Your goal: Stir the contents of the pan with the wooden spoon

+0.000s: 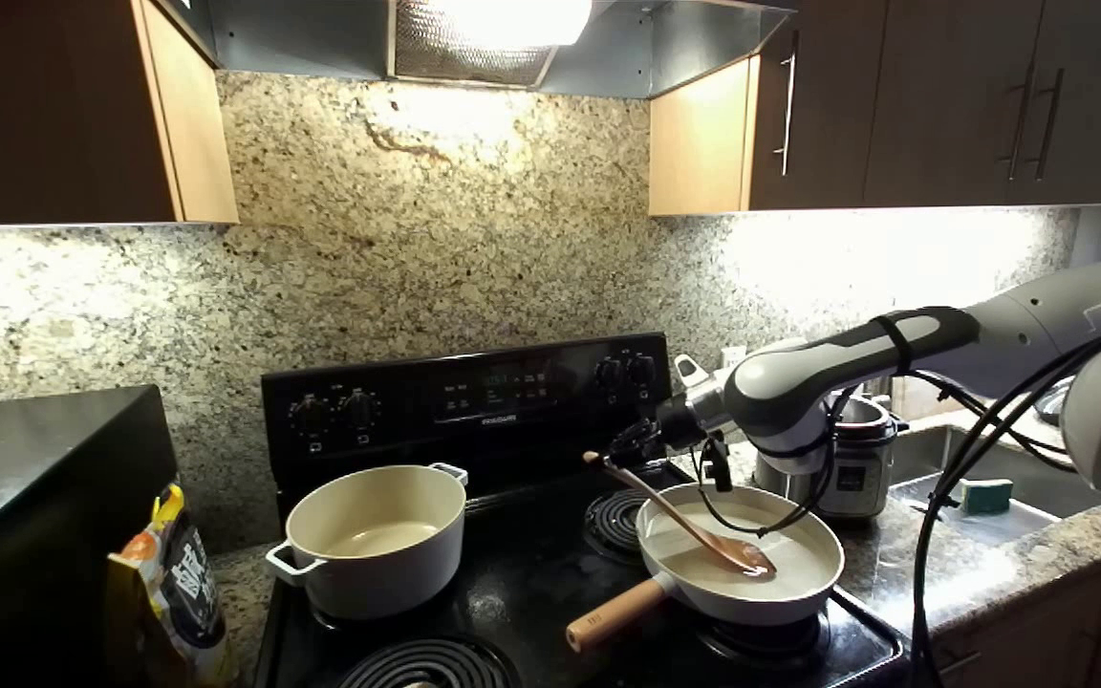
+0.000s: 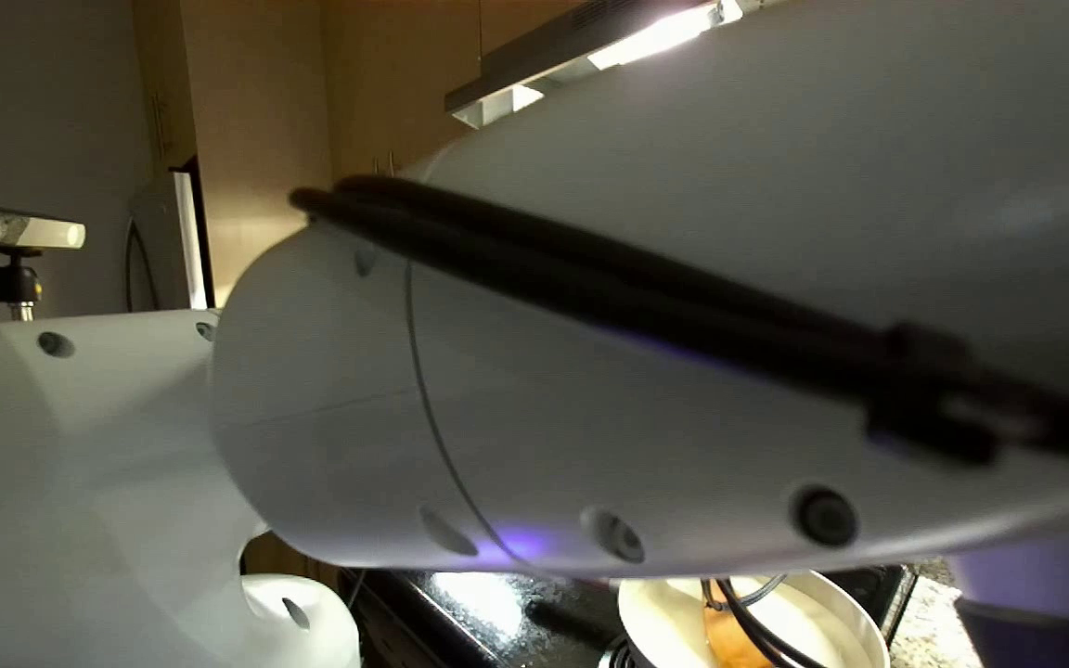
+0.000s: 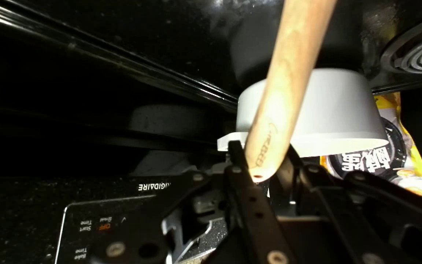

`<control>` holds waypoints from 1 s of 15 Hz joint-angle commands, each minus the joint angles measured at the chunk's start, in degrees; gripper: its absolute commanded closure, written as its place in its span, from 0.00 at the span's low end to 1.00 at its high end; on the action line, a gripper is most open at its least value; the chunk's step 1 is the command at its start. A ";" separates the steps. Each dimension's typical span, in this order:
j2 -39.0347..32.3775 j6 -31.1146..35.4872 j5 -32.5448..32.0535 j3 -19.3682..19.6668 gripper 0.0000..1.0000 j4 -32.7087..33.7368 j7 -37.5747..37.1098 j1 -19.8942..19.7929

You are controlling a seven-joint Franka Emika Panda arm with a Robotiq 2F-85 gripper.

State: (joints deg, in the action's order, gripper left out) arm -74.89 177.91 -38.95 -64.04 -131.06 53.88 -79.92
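The cream-white pan (image 1: pixel 751 610) sits on a stove burner, its thick pale handle pointing to the front left. It partly shows in an exterior view (image 2: pixel 859 608) below the arm. Its pale off-white contents (image 1: pixel 804 549) cover the bottom. The reddish-brown wooden spoon (image 1: pixel 670 511) leans over the pan's rim, bowl down in the contents; its bowl (image 2: pixel 729 640) also shows beneath the arm. My gripper (image 1: pixel 625 449) is beyond the rim, up by the spoon's handle end. In the wrist view the gripper (image 3: pixel 264 150) has its fingers closed on both sides of the handle end (image 3: pixel 280 106).
A deeper cream two-handled pot (image 1: pixel 388 573) stands left on the stove, near the yellow-black bag (image 1: pixel 189 583). A steel pot (image 1: pixel 861 468) stands behind the pan, by the sink. Black cables (image 1: pixel 766 528) hang from the arm over the pan. The control panel (image 1: pixel 503 382) rises behind.
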 commanded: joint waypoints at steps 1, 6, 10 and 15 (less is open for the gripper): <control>1.31 -1.17 0.34 -2.17 0.90 -0.78 2.79 -0.16; 0.50 -2.61 0.63 -4.23 0.90 1.00 5.22 -0.54; -3.36 -5.05 0.62 -6.06 0.90 1.16 9.62 -4.46; -4.39 -6.92 2.77 -5.61 0.90 0.47 12.14 -7.61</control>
State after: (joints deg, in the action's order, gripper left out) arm -77.43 172.29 -38.60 -68.69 -129.09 62.30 -84.84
